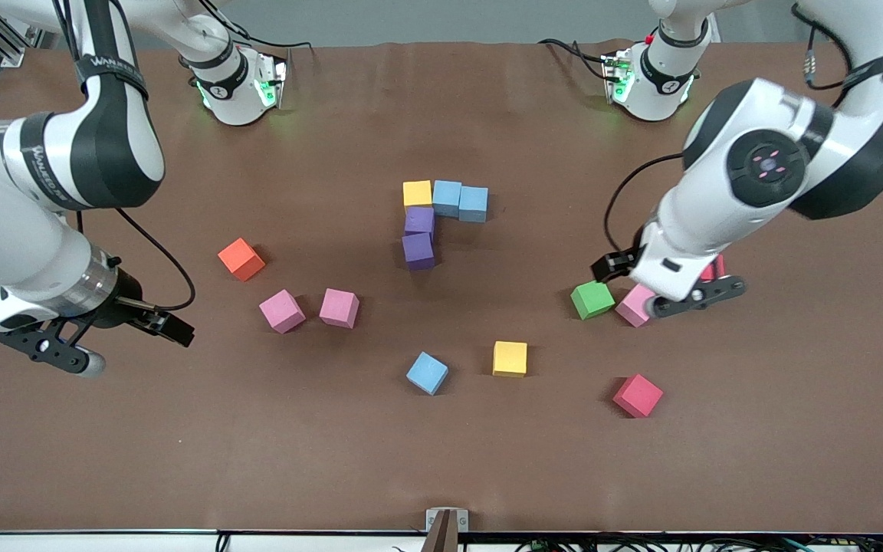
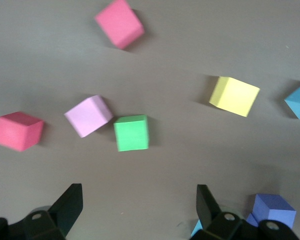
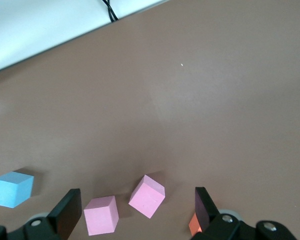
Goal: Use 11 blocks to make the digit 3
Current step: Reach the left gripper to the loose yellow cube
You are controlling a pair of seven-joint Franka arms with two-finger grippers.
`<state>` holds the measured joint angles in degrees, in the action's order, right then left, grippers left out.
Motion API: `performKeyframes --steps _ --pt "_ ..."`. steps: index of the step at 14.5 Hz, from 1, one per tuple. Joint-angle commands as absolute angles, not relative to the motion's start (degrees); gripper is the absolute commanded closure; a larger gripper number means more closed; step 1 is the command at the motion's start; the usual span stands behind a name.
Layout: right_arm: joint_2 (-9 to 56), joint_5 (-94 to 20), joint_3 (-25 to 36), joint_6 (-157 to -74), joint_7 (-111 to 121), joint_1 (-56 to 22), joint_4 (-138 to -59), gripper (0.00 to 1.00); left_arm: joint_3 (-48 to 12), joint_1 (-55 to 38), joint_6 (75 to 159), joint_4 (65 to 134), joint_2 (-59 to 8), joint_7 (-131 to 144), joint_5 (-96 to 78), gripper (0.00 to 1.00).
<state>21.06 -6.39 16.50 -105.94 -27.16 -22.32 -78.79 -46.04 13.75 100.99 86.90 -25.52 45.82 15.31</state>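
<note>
At the middle of the brown table (image 1: 441, 460) a partial figure (image 1: 441, 218) of five touching blocks had been laid: a yellow block (image 1: 417, 193) at the corner, two light blue blocks (image 1: 461, 201) running from it toward the left arm's end, and two purple blocks (image 1: 418, 236) running from it nearer the front camera.

The other blocks lay loose. Toward the right arm's end sat an orange block (image 1: 241, 258) and a pair of pink blocks (image 1: 309, 309) just beside each other. Nearer the camera than the figure lay a lone light blue block (image 1: 427, 372) and a second yellow block (image 1: 510, 359), apart from each other. Toward the left arm's end were a green block (image 1: 592, 299) and a pale pink block (image 1: 635, 305), very close and perhaps touching, a deep pink block (image 1: 638, 395) nearer the camera, and a red block (image 1: 713, 269) mostly hidden by the arm.

The left gripper (image 2: 140, 210) hung over the green and pale pink blocks, jaws spread wide, holding nothing. The right gripper (image 3: 137, 210) hung over the table near the pair of pink blocks, likewise spread and empty.
</note>
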Motion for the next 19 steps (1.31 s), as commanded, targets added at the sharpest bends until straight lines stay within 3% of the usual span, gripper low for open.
performKeyframes --steps 1,4,6,9,13,16,19 --pt "16.71 -6.5 16.26 -105.56 -23.84 -20.32 -79.72 0.0 -45.97 12.22 103.18 85.96 -30.05 45.53 19.85 0.0" --pt "15.3 -6.51 15.91 -103.64 -18.73 -18.54 -79.72 0.0 -45.97 11.0 106.07 85.96 -33.65 44.3 21.71 0.0" --pt "14.59 -6.24 15.73 -99.78 -18.89 -18.54 -79.72 0.0 -45.79 8.1 112.2 84.91 -37.25 40.36 21.8 0.0" --pt "14.33 -2.91 14.34 -99.14 -16.19 -15.49 -79.72 0.0 -42.21 1.53 116.71 77.98 -44.63 38.24 21.88 0.0" --pt "13.54 -2.29 0.04 -99.49 -9.41 -0.38 -80.15 0.0 -22.8 -16.75 118.73 73.65 -45.79 28.49 21.89 0.01" --pt "12.92 3.15 -8.77 -99.4 -9.58 5.61 -80.42 0.0 -20.3 -17.93 122.51 73.65 -48.24 22.88 21.8 0.0" --pt "13.01 3.87 -8.96 -98.7 -9.67 5.71 -80.25 0.0 -19.95 -17.58 123.84 73.65 -49.48 20.03 21.62 0.0"
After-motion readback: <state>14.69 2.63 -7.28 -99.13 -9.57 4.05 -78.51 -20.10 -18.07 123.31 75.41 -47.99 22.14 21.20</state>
